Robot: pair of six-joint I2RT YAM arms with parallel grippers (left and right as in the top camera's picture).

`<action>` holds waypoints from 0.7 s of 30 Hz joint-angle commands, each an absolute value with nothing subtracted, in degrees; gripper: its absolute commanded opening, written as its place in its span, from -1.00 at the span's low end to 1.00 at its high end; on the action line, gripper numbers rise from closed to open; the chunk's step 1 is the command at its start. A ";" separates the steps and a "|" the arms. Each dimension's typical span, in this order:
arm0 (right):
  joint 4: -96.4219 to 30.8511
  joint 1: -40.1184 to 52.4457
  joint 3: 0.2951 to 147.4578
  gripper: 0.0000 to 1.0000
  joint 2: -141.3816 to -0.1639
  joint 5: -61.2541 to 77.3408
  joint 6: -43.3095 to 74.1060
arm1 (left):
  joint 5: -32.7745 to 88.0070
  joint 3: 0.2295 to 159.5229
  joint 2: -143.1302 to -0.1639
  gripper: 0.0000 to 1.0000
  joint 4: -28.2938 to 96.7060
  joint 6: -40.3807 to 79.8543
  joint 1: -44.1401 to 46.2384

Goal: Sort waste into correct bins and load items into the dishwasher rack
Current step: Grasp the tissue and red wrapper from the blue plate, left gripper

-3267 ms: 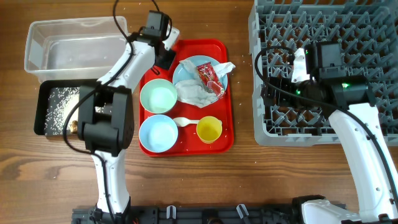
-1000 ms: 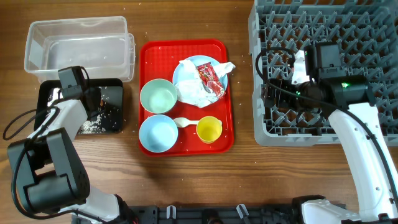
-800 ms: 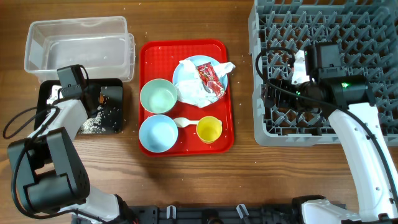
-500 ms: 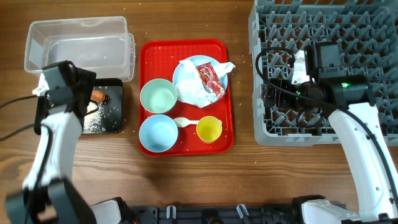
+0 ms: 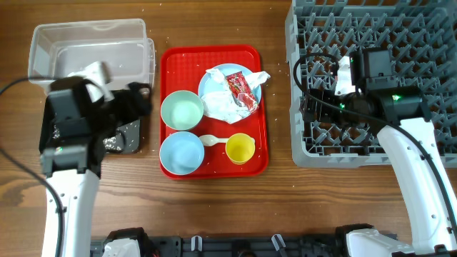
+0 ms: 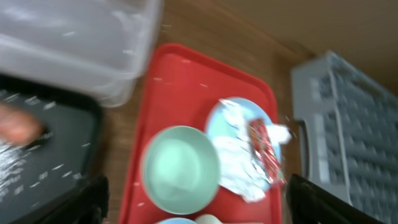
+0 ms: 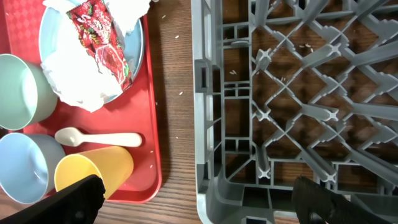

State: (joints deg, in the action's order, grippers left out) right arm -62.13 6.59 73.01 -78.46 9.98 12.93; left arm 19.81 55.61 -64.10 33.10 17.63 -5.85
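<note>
The left gripper (image 6: 193, 190) hangs open and empty, its two dark fingers spread wide at the lower corners of the left wrist view. It sits above the edge of the black tray (image 5: 130, 137), facing the red tray (image 5: 171, 64) on the tabletop. Directly below and ahead of it is the pale green bowl (image 6: 180, 168). Beyond that is the light blue plate (image 6: 214, 118), with the crumpled white napkin (image 6: 239, 174) and the red printed wrapper (image 6: 264, 152) on it. A blurred orange shape, probably the carrot (image 6: 22, 127), lies in the black tray among scattered rice grains (image 6: 15, 168). The clear tub (image 5: 86, 43) sits just behind that tray.

The right gripper (image 7: 199, 196) is also open and holds nothing. It hovers over the near left corner of the grey dishwasher rack (image 7: 298, 93), which looks empty of dishes.

Waste sorting appears to be the step in hand, as the napkin and wrapper are not yet binned. The next move likely calls for the left arm to reach over the green bowl and pinch the wrapper or napkin off the plate. It would need to do so without dragging the plate.
</note>
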 commanded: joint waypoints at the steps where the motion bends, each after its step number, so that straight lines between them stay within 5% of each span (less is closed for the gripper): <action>1: -62.04 6.90 74.13 0.99 -78.56 9.54 14.15 | 12.82 63.44 -67.88 0.90 35.18 15.25 6.90; 5: -62.11 6.90 74.13 0.99 -78.54 10.48 14.74 | -1.52 78.46 -80.18 0.99 46.96 20.18 18.55; 9: -62.70 6.90 74.13 0.99 -78.54 10.50 15.22 | -2.66 94.43 -95.64 0.99 53.08 23.62 22.65; 21: -65.52 6.90 74.13 1.00 -78.54 10.28 15.03 | 0.49 101.73 -124.92 0.99 42.83 39.44 29.85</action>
